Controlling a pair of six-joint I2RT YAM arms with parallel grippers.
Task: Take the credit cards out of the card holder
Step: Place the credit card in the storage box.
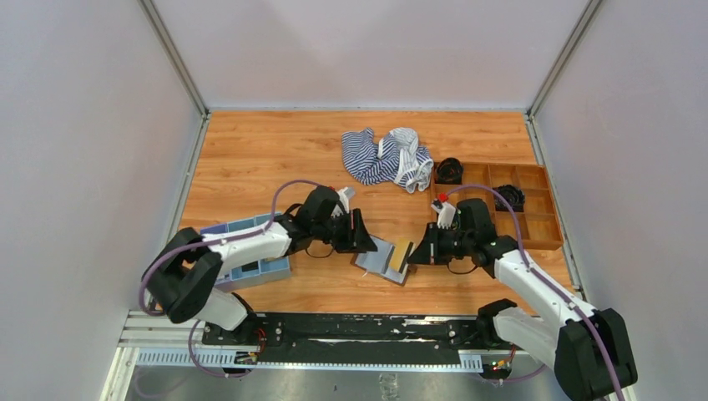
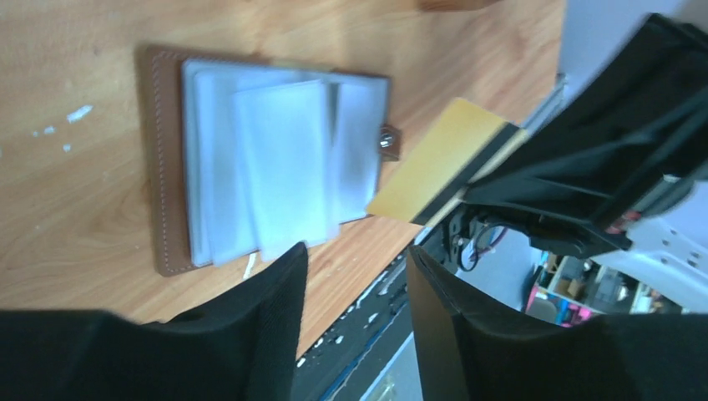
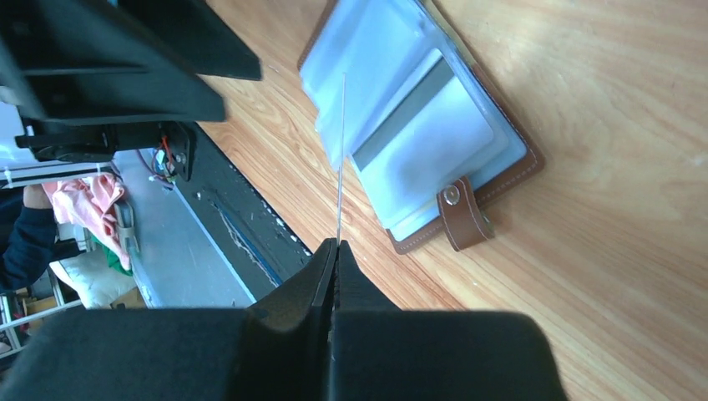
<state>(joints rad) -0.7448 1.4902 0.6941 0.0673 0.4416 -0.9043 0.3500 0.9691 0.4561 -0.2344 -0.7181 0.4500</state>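
Note:
The brown card holder (image 1: pixel 377 261) lies open on the wooden table, its pale clear pockets facing up; it also shows in the left wrist view (image 2: pixel 267 159) and the right wrist view (image 3: pixel 493 180). My right gripper (image 1: pixel 417 251) is shut on the yellowish-gold credit card (image 1: pixel 402 253) and holds it just off the holder's right edge. The gold card (image 2: pixel 442 163) is clear of the pockets and shows edge-on (image 3: pixel 341 150) above my shut right gripper (image 3: pixel 336 244). A greyish card with a dark stripe (image 3: pixel 422 134) sits in a pocket. My left gripper (image 1: pixel 363 236) is open and empty beside the holder's left edge (image 2: pixel 359 276).
A striped blue-and-white cloth (image 1: pixel 388 157) lies at the back. A brown compartment box (image 1: pixel 534 219) with black items stands at the right. A light-blue tray (image 1: pixel 250 251) is under the left arm. The black rail (image 1: pixel 351 330) runs along the near edge.

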